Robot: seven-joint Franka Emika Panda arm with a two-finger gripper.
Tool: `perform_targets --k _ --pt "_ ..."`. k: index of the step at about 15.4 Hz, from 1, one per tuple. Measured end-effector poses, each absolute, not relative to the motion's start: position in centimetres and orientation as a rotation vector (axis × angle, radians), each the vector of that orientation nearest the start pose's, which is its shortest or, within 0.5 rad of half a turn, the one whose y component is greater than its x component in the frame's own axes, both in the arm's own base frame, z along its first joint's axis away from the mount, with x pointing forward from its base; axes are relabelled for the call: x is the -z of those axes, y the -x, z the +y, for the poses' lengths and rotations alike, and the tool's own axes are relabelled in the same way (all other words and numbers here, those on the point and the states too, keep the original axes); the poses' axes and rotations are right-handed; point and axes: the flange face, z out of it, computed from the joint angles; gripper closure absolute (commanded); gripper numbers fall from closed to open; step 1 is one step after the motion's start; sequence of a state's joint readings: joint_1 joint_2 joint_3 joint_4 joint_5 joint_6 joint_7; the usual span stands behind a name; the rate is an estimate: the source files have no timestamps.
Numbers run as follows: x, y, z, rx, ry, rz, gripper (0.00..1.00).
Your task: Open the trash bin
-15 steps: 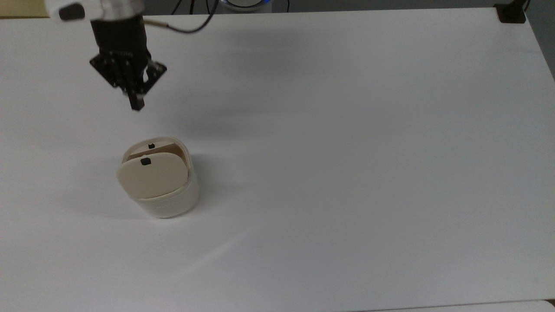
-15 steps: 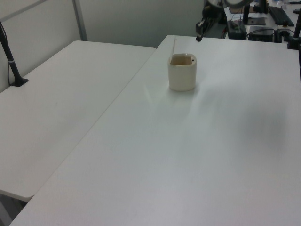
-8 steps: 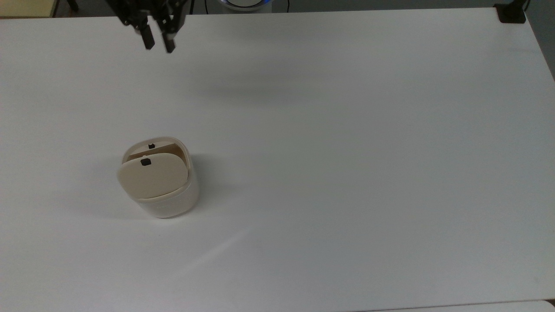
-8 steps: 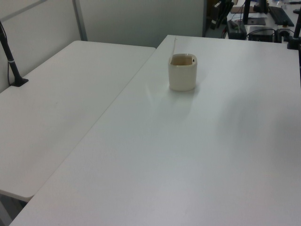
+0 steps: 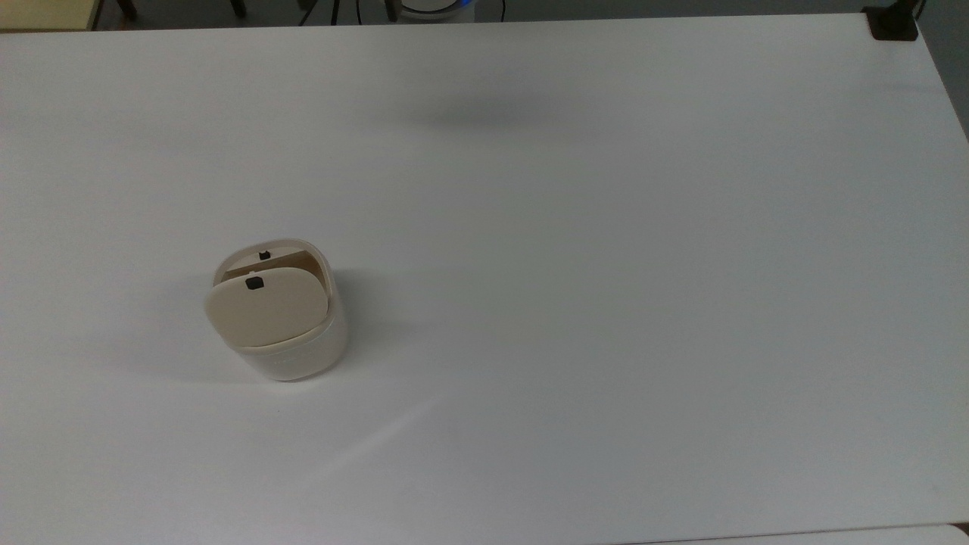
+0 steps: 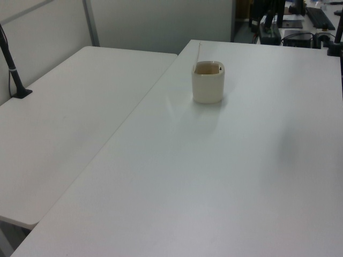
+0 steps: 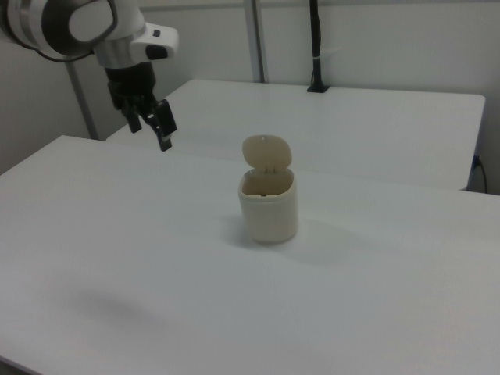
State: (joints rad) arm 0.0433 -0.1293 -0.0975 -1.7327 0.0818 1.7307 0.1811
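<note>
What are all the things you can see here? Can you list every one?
Small cream-white plastic trash bin: one, rounded-square, standing alone on the near table, toward the top view's left.
Flat beige lid of the bin: one, standing up, hinged at the bin's back edge, so the bin is open; a small black square button sits near its edge.
White tables: two, side by side; the bin's table and a second one at the left view's left.
Black posts: three, one clamped on the second table, one at the top view's top right corner, one at the left view's right edge.
Robot arm: one, white, at the right view's upper left, with its black gripper raised above the table, fingers apart, holding nothing.
</note>
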Motion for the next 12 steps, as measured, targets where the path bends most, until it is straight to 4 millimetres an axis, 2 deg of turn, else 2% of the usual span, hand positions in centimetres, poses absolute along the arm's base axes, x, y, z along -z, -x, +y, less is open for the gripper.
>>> perform_targets --k 7,12 --pt "-62.5 -53.2 -0.2 0.147 3.103 0.249 0.0" --pt "-62.6 -54.2 -0.2 0.156 3.11 0.23 0.0"
